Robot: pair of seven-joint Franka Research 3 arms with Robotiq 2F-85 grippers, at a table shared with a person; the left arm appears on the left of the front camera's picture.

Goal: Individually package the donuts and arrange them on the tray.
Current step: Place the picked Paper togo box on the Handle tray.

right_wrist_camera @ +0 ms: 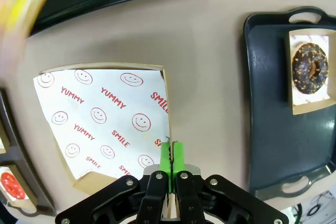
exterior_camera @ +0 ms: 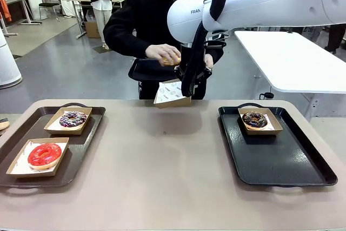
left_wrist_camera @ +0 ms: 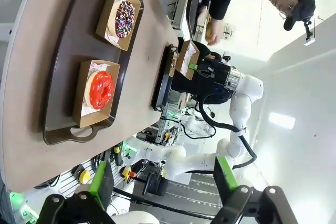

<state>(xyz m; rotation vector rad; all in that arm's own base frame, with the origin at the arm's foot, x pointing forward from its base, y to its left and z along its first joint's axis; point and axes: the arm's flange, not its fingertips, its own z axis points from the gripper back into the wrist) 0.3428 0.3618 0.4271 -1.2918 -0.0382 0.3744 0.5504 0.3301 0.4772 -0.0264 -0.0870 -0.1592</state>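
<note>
Beige table runs across the front view, grey floor and other tables behind it. At 9 o'clock sits a brown tray with two cardboard boxes: the purple-white sprinkled donut in the far one, the red donut in the near one. At 3 o'clock a black tray carries the chocolate donut, boxed, in its far corner. The right gripper holds an empty paper-lined box above the table's far edge, at 12 o'clock. The person's hand holds the yellow donut just above that box, over a third dark tray.

Left wrist view: the left gripper stands wide open, holding nothing, off the table edge. Red and sprinkled donuts lie in their boxes at 9 and 11 o'clock.

Right wrist view: the green pads are pinched tight on the box rim at 6 o'clock. The liner reads YUMMY and SMILE. A yellow blur sits at 10 o'clock. The chocolate donut lies at 2 o'clock.
</note>
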